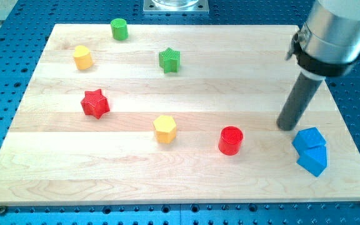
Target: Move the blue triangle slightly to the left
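Two blue blocks sit touching at the view's lower right: an upper blue block (308,139) and, just below it, the blue triangle (313,161). My tip (287,127) rests on the board just left of and slightly above the upper blue block, a small gap apart from it. The dark rod rises from the tip toward the view's upper right into the grey arm body (333,31).
A red cylinder (230,140) lies left of my tip. A yellow hexagon (165,129) is at centre, a red star (95,104) at left, a yellow block (82,57), a green cylinder (119,29) and a green star (169,60) toward the top. The wooden board's right edge (355,150) is close to the blue blocks.
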Controlling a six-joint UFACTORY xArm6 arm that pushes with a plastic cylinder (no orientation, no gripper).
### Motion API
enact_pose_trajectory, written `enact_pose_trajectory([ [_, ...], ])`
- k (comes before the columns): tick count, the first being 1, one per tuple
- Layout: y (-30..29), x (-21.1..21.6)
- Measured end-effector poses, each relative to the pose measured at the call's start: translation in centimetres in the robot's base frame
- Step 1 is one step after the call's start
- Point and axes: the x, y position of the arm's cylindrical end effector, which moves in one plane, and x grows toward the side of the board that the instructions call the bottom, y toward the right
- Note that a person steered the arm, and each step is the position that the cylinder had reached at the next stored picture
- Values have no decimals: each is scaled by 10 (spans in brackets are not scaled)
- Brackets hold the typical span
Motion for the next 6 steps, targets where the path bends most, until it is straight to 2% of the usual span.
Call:
enact_pose_trajectory([
  [1, 80, 3],
  [2, 145, 60],
  [3, 125, 106],
  [4, 87, 121],
  [6, 37, 112],
])
